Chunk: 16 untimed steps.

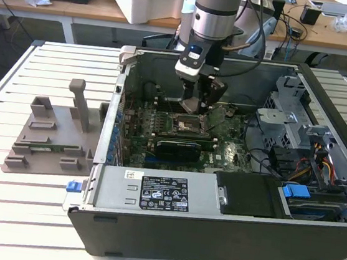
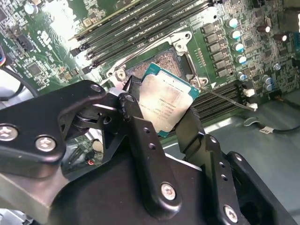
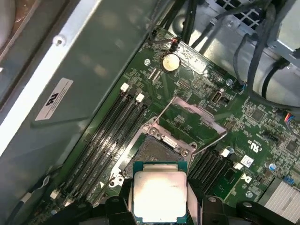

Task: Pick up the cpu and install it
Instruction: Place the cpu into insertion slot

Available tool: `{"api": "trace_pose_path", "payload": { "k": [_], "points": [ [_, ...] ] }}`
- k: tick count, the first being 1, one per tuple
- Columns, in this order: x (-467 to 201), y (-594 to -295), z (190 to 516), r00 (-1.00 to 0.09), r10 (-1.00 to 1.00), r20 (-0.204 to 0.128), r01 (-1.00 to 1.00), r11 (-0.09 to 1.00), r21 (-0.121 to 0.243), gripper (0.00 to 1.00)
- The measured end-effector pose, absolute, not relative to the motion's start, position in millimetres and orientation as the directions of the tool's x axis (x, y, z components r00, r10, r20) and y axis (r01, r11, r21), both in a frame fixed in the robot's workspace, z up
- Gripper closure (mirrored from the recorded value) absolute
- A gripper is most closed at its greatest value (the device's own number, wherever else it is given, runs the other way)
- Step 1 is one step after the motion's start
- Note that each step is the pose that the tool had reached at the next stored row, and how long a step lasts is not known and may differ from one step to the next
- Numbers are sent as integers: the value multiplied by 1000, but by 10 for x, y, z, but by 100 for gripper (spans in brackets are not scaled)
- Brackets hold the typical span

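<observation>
The pincer (image 1: 199,106) is clamped on the cpu (image 2: 164,103), 1 finger on each of 2 opposite edges, silver lid facing up. The chip hangs inside the open computer case (image 1: 180,237), just over the socket (image 3: 152,152) and not yet seated in it.

Risks, as I judge them:
- The socket's pin field is bare. If the chip comes down off-square or shifted sideways, its edge could drag across the pins and bend them.
- In the second wrist view the chip looks turned a little against the socket outline. If the notches do not line up, it would rest proud instead of dropping in.
- The grip is on thin edges only, so a bump could slide or tip the chip.
- The load plate (image 3: 190,119) stands hinged open beside the socket, and the thin retention lever (image 2: 225,96) lies close by. Either could catch a finger (image 2: 192,126).

Containers: the case holds the green motherboard (image 3: 234,154) with its memory slots (image 3: 112,136), a black expansion card (image 1: 171,147) at about 6 o'clock from the socket in the exterior view, a labelled silver power supply (image 1: 154,190), and a drive cage with blue tabs (image 1: 296,192) at about 4 o'clock. The grey holder tray (image 1: 46,144) sits on the slatted tabletop (image 1: 26,213) at 9 o'clock from the case, on the exterior view's left. I cannot tell what its recesses hold.
</observation>
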State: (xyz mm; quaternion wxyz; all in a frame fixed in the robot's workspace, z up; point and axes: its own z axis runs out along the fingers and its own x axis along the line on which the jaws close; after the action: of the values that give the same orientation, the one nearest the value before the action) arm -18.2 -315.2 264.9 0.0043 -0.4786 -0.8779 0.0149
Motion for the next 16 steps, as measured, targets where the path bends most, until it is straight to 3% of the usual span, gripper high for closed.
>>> {"api": "trace_pose_path", "payload": {
  "k": [16],
  "points": [
    [-182, -3151, 2647, -330, 944, -7, 944, 329, -30, 46]
  ]
}}
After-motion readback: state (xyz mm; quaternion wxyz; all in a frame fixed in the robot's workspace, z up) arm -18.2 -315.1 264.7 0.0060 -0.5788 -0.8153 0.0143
